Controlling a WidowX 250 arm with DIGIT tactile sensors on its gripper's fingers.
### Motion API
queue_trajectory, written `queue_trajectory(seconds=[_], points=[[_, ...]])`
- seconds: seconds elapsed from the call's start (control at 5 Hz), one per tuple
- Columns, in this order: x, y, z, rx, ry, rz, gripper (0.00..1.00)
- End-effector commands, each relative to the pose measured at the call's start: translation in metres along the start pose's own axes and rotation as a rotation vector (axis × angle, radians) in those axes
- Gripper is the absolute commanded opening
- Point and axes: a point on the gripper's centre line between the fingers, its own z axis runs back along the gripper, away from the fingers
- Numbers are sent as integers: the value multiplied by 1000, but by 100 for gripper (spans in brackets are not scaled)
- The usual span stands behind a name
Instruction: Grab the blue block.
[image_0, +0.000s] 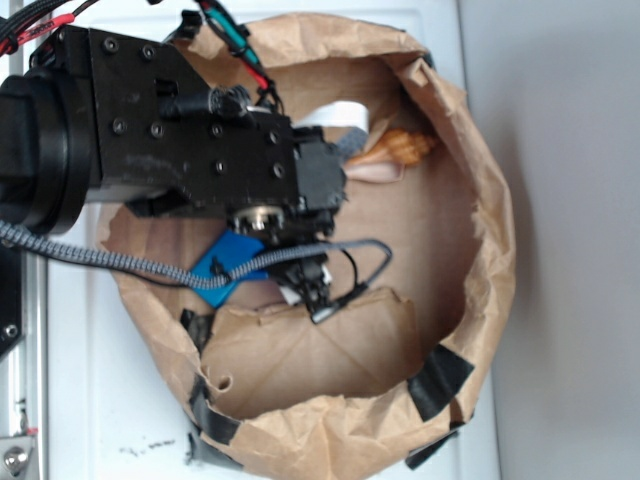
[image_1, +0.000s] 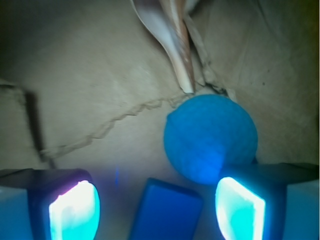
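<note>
No readable text, labels, brands, numbers or signs in either view. Nothing printed on the paper bag (image_0: 480, 200), black arm housing (image_0: 180, 120), blue block (image_1: 167, 210) or blue ball (image_1: 210, 137).

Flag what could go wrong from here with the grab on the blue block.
1. The blue ball sits right against the right finger; closing the hand may pinch or shove the ball instead.
2. The blue block lies between the open fingers, but only its end shows at the frame edge, so the grip could be shallow and slip.
3. The paper bag has crumpled walls and floor folds; fingers or the cable could snag.
</note>
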Motion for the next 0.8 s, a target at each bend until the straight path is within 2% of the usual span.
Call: queue_trajectory(seconds=[0.0,0.2,0.4,0.6], points=[[-2,12,-12,56,-28,15,100],[2,20,2,15,7,84,100],[5,26,16,-59,28,125,100],[3,24,20,-87,28,134,100]])
